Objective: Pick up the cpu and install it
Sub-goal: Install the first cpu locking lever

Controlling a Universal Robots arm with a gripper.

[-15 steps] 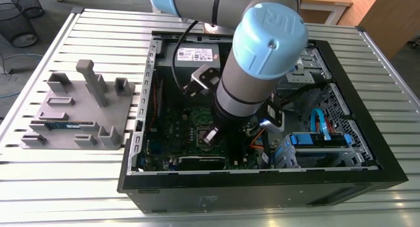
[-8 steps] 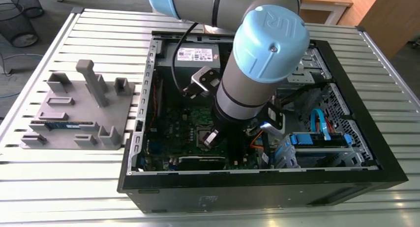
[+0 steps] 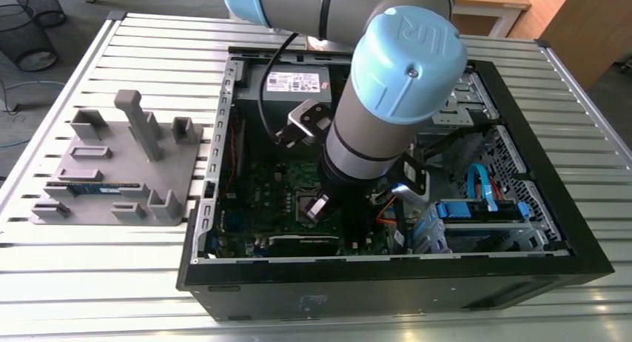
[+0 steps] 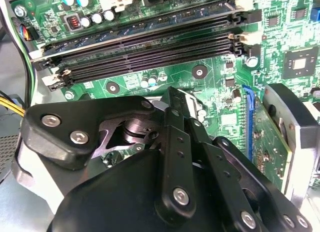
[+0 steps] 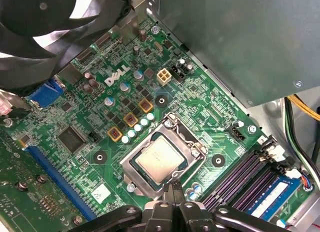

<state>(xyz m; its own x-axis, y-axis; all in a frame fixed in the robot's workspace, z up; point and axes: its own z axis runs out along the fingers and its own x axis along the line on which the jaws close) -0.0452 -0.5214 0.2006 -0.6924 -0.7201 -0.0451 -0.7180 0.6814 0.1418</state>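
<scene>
The small square silver-topped cpu (image 5: 161,159) lies flat inside the grey metal socket frame (image 5: 190,139), and the black gripper (image 5: 173,188), fingers pinched narrow on nothing, hangs just beside that frame, so seating looks done and any further press calls for a light, square touch.
</scene>
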